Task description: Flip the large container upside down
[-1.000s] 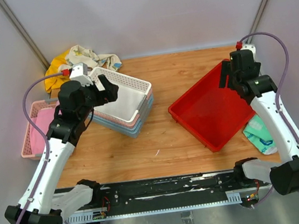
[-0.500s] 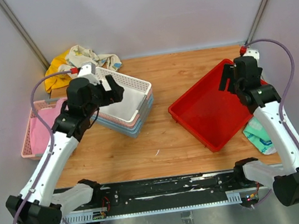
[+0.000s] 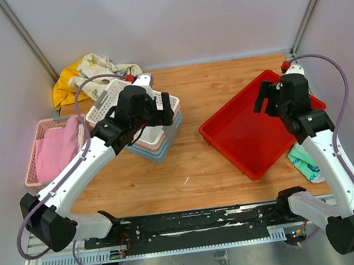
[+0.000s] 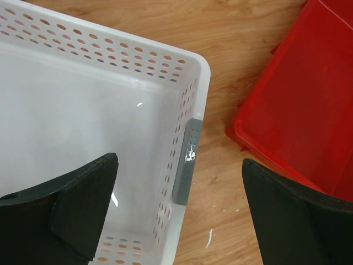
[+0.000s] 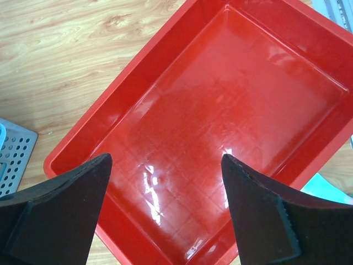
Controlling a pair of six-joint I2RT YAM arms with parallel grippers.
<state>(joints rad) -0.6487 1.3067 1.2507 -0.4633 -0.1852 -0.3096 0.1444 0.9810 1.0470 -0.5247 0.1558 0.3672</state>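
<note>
From above, the large container sits on the right side of the picture, open side up, on the wooden table. The right gripper hangs over its upper part with its jaws spread wide and nothing in them. The left gripper is over the white basket in the upper left, jaws wide too. In the left wrist view, the left gripper has the white basket below it and the large container at the right edge. In the right wrist view, the large container fills the picture under the right gripper.
</note>
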